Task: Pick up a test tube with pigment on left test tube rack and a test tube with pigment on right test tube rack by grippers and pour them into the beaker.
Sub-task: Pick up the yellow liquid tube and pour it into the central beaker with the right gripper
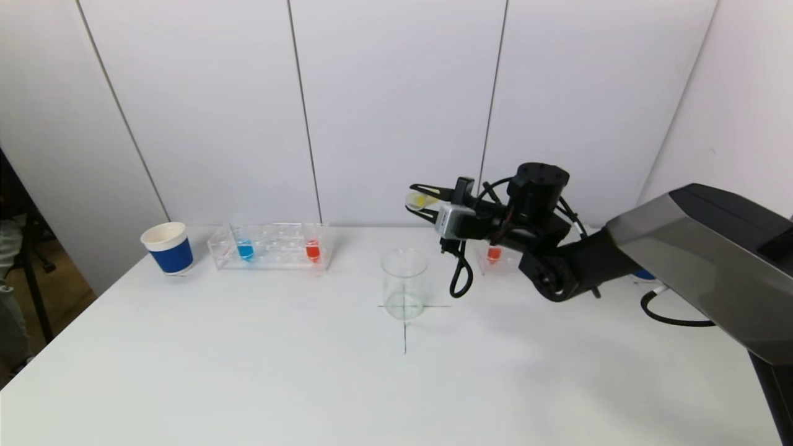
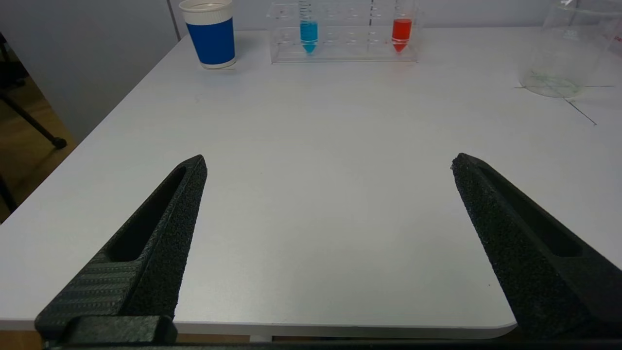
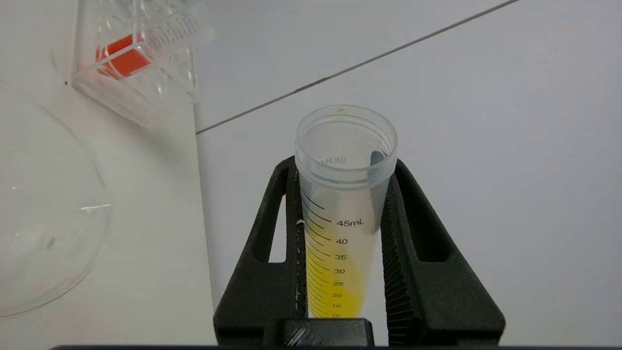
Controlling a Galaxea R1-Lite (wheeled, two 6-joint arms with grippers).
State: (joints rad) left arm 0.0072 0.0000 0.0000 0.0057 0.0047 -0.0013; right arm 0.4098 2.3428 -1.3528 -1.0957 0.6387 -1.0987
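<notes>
**Yellow tube held up high above the beaker**

Above the beaker (image 1: 404, 284), and a little behind it, the right end effector (image 1: 424, 199) holds a test tube (image 1: 416, 200) with yellow pigment inside. Its two black fingers (image 3: 413, 253) press on both sides of the tube, so it is closed tight on it. The tube lies tipped almost flat, with its open mouth pointing away from the arm. The yellow pigment sits low in the tube and has not reached the mouth.

The beaker is clear and stands in the middle of the white worktop (image 1: 248, 371), on a thin cross mark.

To the left of the beaker stands the left test tube rack (image 1: 271, 246). It holds a blue tube (image 1: 245, 249) and a red tube (image 1: 313, 249), both standing up. Past that rack, even farther from the beaker, is a blue paper cup (image 1: 168, 248).

To the right of the beaker, just behind the right arm, is the right test tube rack (image 1: 495, 257), with one red tube (image 1: 494, 253) in it.

The left end effector (image 2: 328, 209) hangs near the front edge of the worktop, well apart from the beaker. Its fingers are spread wide and hold nothing.
</notes>
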